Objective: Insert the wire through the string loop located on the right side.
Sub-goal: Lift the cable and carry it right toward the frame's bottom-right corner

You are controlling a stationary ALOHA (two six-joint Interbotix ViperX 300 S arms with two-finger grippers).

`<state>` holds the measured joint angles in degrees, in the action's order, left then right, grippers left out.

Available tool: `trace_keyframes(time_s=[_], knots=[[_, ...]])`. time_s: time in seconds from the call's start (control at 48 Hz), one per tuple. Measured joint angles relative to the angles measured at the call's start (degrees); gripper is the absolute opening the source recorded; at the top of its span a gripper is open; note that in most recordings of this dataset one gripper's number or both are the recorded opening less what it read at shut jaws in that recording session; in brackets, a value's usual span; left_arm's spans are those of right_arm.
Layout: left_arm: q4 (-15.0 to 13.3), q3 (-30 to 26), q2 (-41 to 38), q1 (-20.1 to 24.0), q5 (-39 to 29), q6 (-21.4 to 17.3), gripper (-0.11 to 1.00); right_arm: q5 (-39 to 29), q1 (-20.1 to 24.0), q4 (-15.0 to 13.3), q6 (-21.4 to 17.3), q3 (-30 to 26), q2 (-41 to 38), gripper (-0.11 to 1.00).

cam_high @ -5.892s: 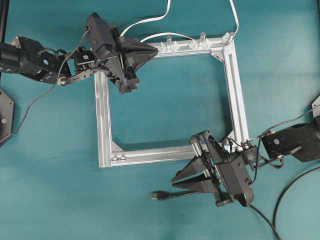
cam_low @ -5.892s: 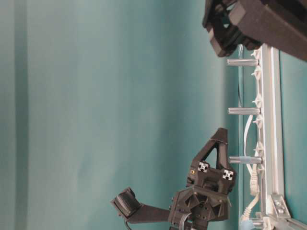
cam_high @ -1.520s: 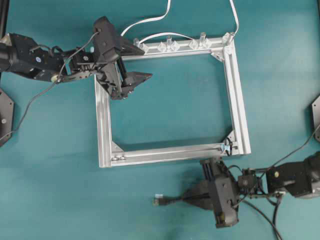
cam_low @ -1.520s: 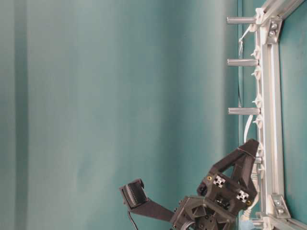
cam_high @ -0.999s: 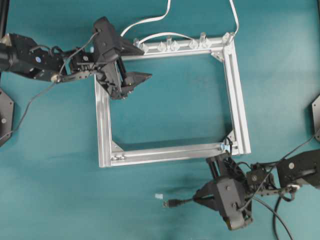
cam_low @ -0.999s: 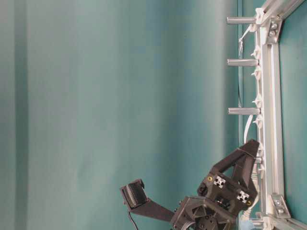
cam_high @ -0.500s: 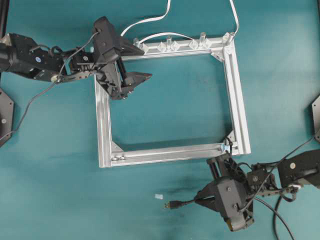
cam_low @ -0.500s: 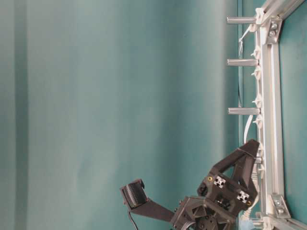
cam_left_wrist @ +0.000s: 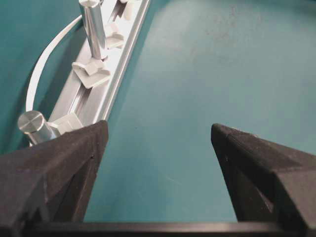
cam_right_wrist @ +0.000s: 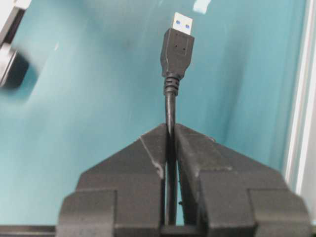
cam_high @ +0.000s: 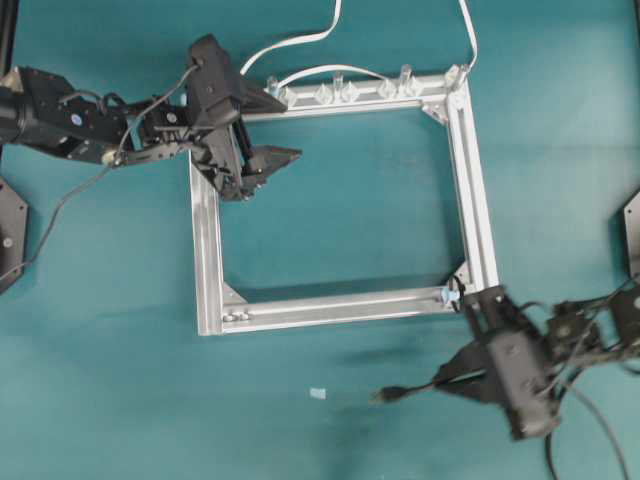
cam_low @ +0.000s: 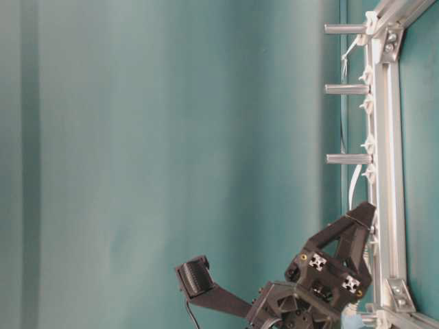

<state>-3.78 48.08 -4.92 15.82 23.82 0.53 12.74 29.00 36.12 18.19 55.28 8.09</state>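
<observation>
Right gripper (cam_right_wrist: pixel 170 148) clenched on the wire (cam_right_wrist: pixel 170 106) (plug free, pointing left), just below the frame (cam_high: pixel 340 306) corner; left gripper (cam_left_wrist: pixel 158 143) released over far rail.

The square silver aluminium frame (cam_high: pixel 470 180) lies flat on the teal tabletop (cam_high: pixel 100 380), and the bare teal inside it and along the near edge leaves a gripper room to pass. The frame's far rail is crowded with upright shiny metal pegs (cam_high: pixel 338 86) and white flat cables (cam_high: pixel 300 42), and the black left gripper (cam_high: pixel 268 133), jaws spread wide, hangs over the frame's far left corner. At the near right corner the blurred black right gripper (cam_high: pixel 445 381) sits close beside the rail, clamped on the thin black wire (cam_right_wrist: pixel 170 118), whose plug points into bare tabletop.
</observation>
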Motion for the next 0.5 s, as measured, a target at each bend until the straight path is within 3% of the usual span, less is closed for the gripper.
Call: trace_keyframes(time_s=[0.5], knots=[[-0.1,0.0,0.0,0.0,-0.1,0.1,0.84,-8.4,0.2,-1.1,-0.1,9.7,10.9,0.07]])
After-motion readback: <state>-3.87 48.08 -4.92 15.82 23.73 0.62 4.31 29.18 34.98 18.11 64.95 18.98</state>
